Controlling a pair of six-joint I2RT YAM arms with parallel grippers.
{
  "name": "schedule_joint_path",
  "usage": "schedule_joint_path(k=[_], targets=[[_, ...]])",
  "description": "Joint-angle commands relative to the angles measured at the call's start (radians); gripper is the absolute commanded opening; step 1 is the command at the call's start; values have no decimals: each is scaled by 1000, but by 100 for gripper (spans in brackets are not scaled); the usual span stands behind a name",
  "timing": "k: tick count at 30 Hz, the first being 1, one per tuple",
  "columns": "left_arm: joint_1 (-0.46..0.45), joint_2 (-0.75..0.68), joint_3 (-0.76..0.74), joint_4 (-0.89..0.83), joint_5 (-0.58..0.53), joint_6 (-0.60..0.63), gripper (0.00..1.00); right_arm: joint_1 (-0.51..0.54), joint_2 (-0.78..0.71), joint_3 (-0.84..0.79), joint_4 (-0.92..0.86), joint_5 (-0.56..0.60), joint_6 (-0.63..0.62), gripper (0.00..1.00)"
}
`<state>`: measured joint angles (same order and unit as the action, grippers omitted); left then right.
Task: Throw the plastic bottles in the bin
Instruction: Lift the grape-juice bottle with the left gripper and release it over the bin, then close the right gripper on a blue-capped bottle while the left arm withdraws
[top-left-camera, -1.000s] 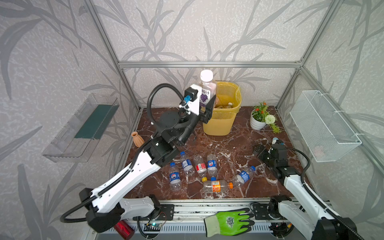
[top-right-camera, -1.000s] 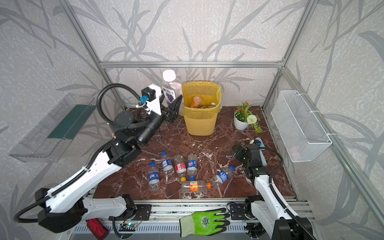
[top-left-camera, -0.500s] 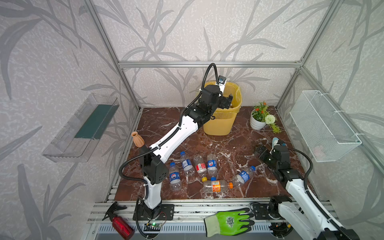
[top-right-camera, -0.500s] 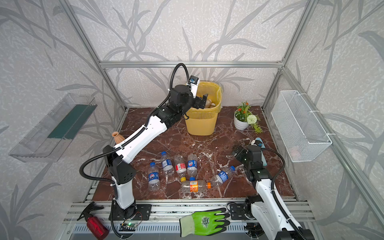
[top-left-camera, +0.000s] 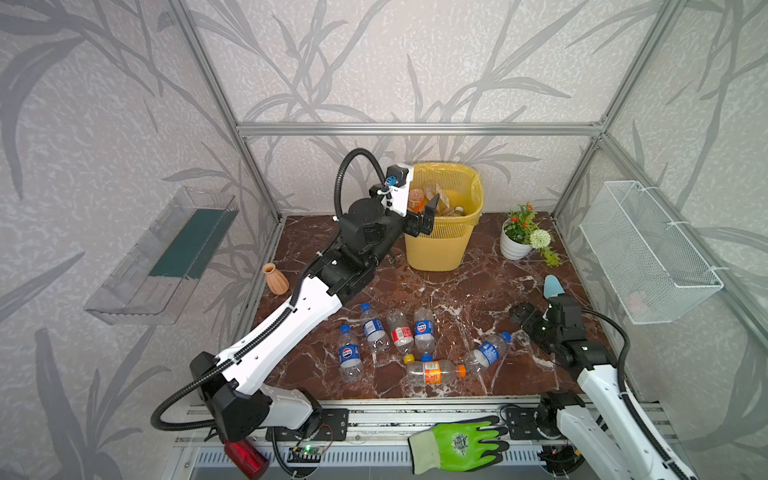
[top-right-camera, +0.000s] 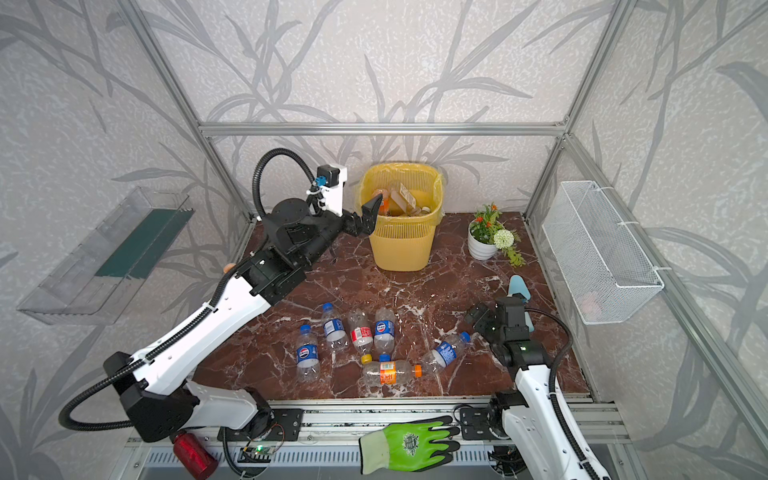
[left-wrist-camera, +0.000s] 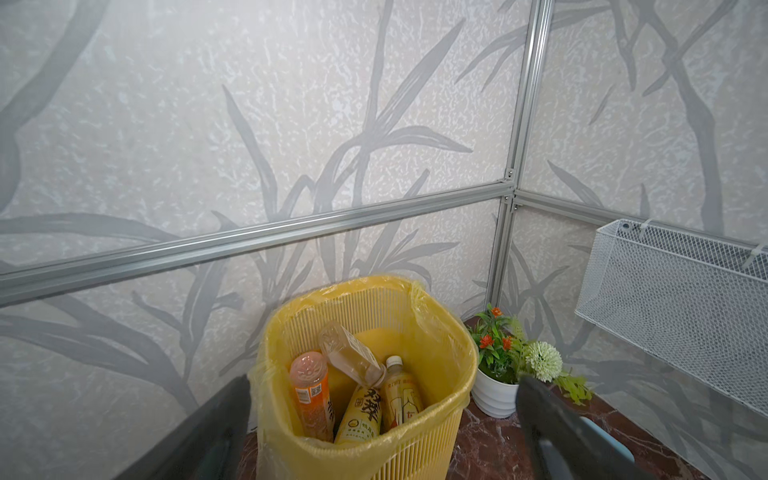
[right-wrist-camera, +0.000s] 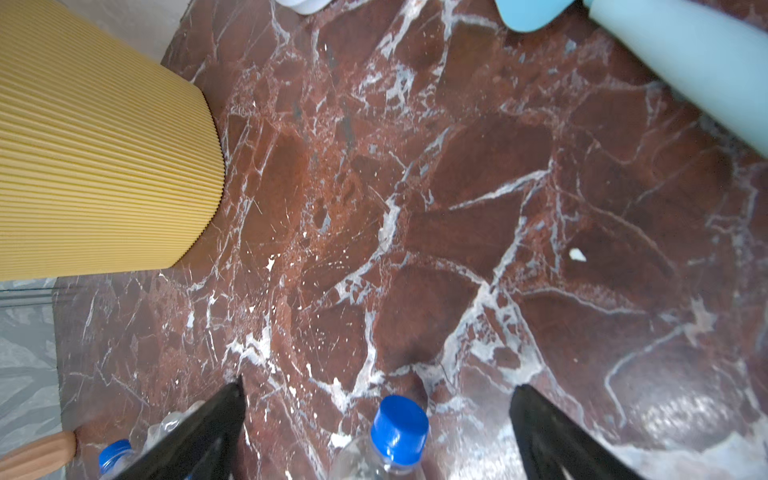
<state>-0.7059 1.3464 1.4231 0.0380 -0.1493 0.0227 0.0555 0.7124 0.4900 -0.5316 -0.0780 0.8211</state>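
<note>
Six bottles (top-left-camera: 432, 370) lie loose on the bench (top-left-camera: 457, 286) up front. The right claw (top-left-camera: 523, 318) hangs low beside one, apart and empty. Farther back, the left claw (top-left-camera: 424, 216), apart and empty, faces the bin (top-left-camera: 440, 249), which holds several more.

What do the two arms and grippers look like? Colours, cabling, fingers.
Both arms: white link shells, black joint housings. Left arm carries a looped black corrugated hose and a white wrist camera bracket with a blue connector. Right arm has a thinner black cable. Left gripper and right gripper: black, tapered, pointed fingers.
</note>
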Motion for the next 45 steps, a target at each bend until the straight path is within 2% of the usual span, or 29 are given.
schedule_joint_path(k=[1,6,10,14,19,27,31,33,36,40,45], targets=[[-1,-66,-100,-1,-47,-14,99,20,-29,46,-174,-46,44,98],[0,-175,-231,-18,-147,-55,99,139,-51,30,-217,-35,138,96],[2,-243,-310,-35,-186,-58,99,317,-36,6,-213,54,264,95],[2,-295,-370,-62,-244,-69,99,480,13,-26,-153,112,387,94],[6,-348,-420,-87,-286,-76,99,582,109,-60,-64,147,468,91],[15,-383,-438,-140,-321,-91,99,587,239,-67,59,176,462,75],[19,-389,-446,-162,-333,-107,99,587,274,-111,154,198,495,56],[20,-392,-446,-176,-338,-113,99,584,274,-114,173,222,496,51],[22,-395,-446,-193,-346,-124,99,557,263,-104,192,250,464,49],[26,-394,-453,-215,-370,-154,99,470,242,-83,236,238,384,49],[47,-383,-466,-248,-414,-224,99,388,237,15,345,267,206,49]])
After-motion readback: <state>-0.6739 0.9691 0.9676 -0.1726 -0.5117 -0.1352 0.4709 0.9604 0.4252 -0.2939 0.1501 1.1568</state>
